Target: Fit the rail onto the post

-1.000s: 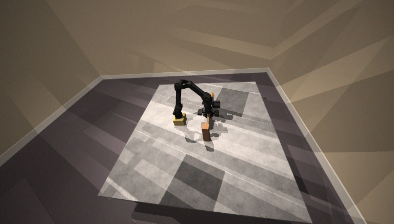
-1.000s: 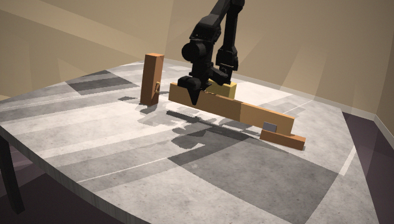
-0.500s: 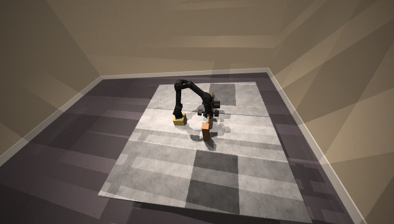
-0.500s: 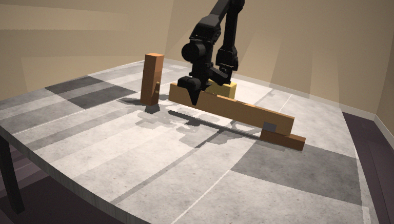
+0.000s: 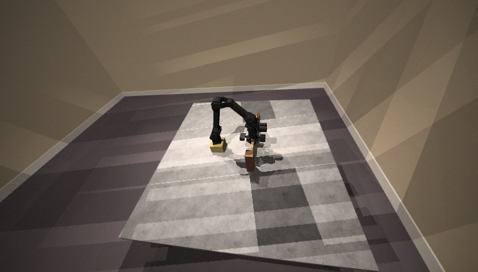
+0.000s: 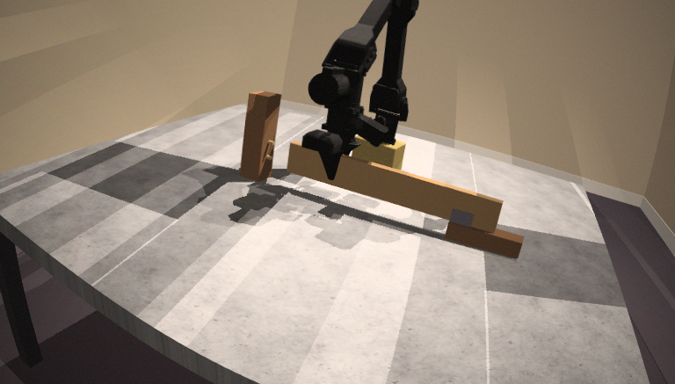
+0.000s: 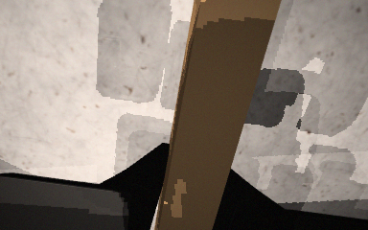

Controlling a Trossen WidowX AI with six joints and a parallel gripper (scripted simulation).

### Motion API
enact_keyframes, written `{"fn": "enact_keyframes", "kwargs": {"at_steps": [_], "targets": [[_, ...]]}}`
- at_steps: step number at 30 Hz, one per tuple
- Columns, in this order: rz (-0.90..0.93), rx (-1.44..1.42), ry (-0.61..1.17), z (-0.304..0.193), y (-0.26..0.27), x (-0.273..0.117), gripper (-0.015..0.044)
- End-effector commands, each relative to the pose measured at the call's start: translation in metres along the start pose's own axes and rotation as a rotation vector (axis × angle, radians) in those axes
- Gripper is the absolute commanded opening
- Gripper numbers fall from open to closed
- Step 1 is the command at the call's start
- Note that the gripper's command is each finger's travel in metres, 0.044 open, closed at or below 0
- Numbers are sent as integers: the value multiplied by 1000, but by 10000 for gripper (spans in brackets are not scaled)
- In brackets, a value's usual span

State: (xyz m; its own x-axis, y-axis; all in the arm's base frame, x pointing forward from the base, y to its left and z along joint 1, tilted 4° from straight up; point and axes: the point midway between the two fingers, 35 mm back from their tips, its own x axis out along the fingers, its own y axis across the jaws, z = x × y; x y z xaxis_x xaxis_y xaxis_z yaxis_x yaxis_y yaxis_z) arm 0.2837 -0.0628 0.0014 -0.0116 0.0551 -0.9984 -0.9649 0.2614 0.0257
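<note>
The long wooden rail has its far end in the grey bracket on the low footboard block. Its near end is lifted off the table, a short gap from the upright post. The two pegs stick out of the post toward the rail end, at about its height. My gripper is shut on the rail close to its near end, one finger on each side. The holes in the rail end are hidden.
The arm's yellow base block stands just behind the rail. The table is grey and patchy with shifting light, and its front edge runs along the lower left in the exterior view.
</note>
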Motion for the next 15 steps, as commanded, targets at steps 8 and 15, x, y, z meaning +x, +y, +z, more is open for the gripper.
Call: {"fn": "enact_keyframes", "kwargs": {"at_steps": [8,15], "targets": [[-8,0,-2,-4,-1,-3,0],[-8,0,-2,-6,-1,-4,0]]}}
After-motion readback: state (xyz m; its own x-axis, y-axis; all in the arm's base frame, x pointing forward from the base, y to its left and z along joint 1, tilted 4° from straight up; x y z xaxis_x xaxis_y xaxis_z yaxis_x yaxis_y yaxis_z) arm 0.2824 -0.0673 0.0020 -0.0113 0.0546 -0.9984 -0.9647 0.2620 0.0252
